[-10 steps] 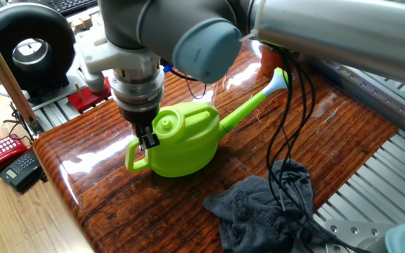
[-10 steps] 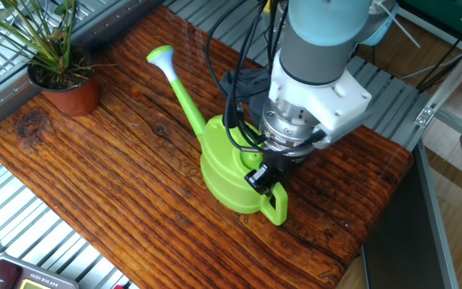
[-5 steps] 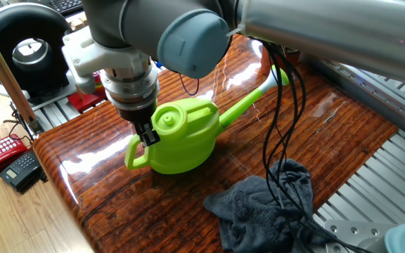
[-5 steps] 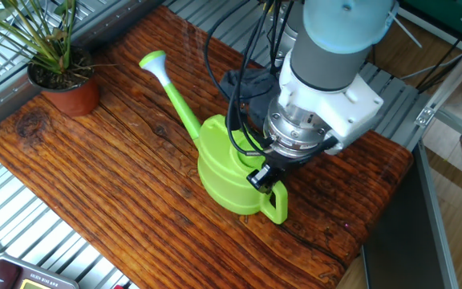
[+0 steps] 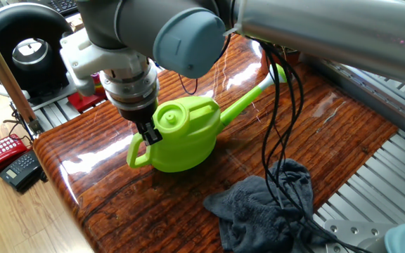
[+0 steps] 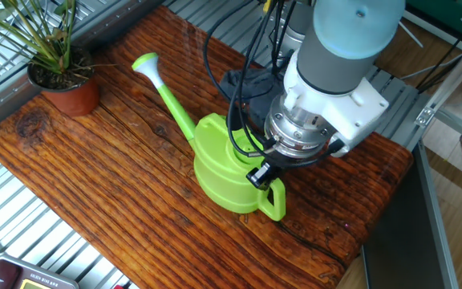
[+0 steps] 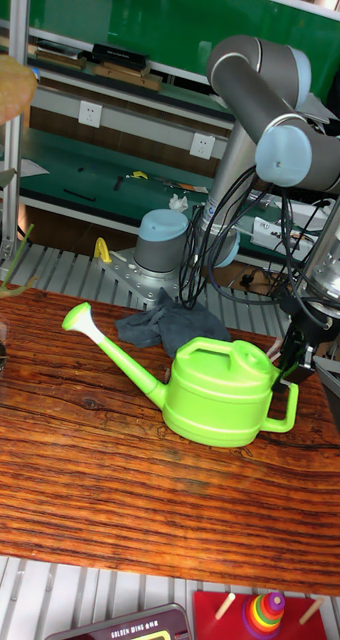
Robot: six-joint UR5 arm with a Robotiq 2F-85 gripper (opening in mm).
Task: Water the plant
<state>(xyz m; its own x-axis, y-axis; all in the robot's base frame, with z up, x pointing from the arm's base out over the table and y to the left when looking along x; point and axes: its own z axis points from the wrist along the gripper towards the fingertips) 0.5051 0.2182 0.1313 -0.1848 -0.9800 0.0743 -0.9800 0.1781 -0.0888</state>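
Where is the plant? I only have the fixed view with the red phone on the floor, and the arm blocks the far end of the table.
Observer: The plant stands near the table's far corner, in a brown pot.
Operator: Is the can lifted yet?
Observer: In the tall fixed view, the watering can sits upright, and no gap shows under its base.
Operator: Is the spout near the plant?
Observer: The spout's tip points toward that end but is apart from the pot.
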